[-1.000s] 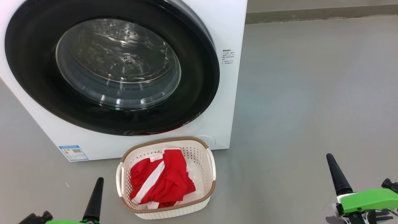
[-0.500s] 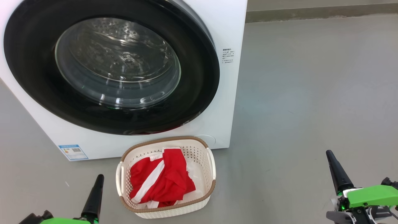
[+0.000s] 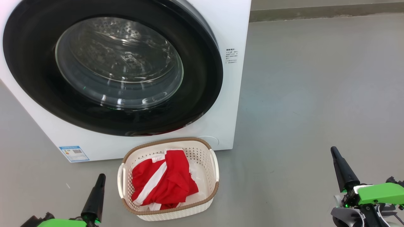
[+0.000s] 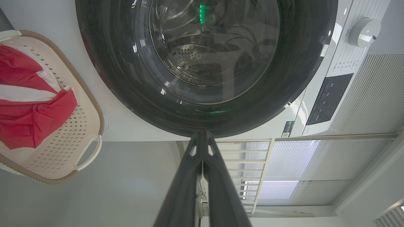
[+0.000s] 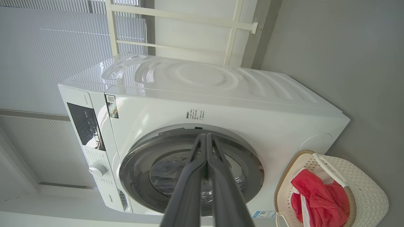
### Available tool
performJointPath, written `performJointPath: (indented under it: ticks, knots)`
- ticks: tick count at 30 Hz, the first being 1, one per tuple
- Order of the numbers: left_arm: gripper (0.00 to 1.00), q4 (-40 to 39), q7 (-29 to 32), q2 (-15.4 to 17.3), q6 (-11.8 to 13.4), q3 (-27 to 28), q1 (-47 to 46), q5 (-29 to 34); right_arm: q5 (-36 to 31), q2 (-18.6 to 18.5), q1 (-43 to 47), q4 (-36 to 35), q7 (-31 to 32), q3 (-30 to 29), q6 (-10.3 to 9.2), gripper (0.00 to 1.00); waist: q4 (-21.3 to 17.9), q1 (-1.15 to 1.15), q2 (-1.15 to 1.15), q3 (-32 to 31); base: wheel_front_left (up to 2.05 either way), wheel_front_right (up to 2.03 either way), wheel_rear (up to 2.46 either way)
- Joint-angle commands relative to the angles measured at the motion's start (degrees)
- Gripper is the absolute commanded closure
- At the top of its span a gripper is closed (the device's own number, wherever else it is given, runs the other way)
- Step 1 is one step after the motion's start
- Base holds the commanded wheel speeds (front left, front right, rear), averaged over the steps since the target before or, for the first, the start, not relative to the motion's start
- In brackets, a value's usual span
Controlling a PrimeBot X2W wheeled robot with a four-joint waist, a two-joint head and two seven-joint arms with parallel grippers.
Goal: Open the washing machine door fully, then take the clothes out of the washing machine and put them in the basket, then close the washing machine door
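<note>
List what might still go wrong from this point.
1. The washing machine door looks shut, but its latch is hidden, so it may swing open.
2. A faint red glint on the door's lower rim could be a reflection or pinched fabric; I cannot tell which.
3. The left claw, shut, sits low beside the basket. A careless sweep might tip it and spill the clothes.

- Left gripper [image 3: 100,181]: 2 long, tapered black fingers rising from a bright green housing [image 3: 63,223]
- Right gripper [image 3: 336,156]: the same black fingers, a green shell [image 3: 382,194] with white trim, black parts beneath
- Seen from the wrist, the fingers [image 4: 184,189] are dark grey, with small oval cut-outs near the tips
</note>
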Motion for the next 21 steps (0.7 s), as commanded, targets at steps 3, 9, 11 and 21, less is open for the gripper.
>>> performJointPath:
  ticks: [3,9,11,21]
  knots:
    - [1.00,-1.2,0.4,1.0,-0.8,2.0,-2.4,-0.4,0.4,-0.9,-2.5,-1.4,0.3,0.8,-0.04,1.00,0.0,0.00,0.00,0.0,0.00,0.00,0.00]
    - [1.00,-1.2,0.4,1.0,-0.8,2.0,-2.4,-0.4,0.4,-0.9,-2.6,-1.4,0.3,0.8,-0.04,1.00,0.0,0.00,0.00,0.0,0.00,0.00,0.00]
    - [1.00,-1.2,0.4,1.0,-0.8,2.0,-2.4,-0.4,0.4,-0.9,-2.6,-1.4,0.4,0.8,-0.04,1.00,0.0,0.00,0.00,0.0,0.00,0.00,0.00]
    - [1.00,-1.2,0.4,1.0,-0.8,2.0,-2.4,-0.4,0.4,-0.9,-2.6,-1.4,0.4,0.7,-0.04,1.00,0.0,0.00,0.00,0.0,0.00,0.00,0.00]
